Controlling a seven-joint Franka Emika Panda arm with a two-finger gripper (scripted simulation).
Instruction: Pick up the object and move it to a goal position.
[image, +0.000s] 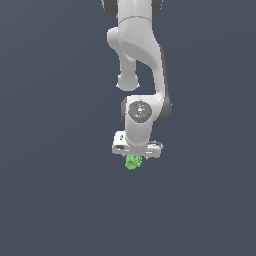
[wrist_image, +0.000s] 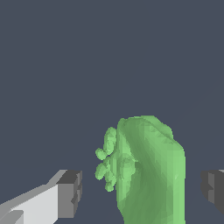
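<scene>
The object (image: 133, 162) is a small bright green lumpy blob that shows just under the white hand in the exterior view. My gripper (image: 135, 156) hangs straight over it, and the hand hides the fingers there. In the wrist view the object (wrist_image: 148, 170) fills the space between the two dark fingertips (wrist_image: 71, 193). A gap shows on each side of it, so the gripper (wrist_image: 142, 192) is open around the blob, with neither pad touching it.
A flat dark grey-blue ground (image: 55, 190) lies all around with nothing else on it. The white arm (image: 142, 55) comes down from the top middle of the exterior view.
</scene>
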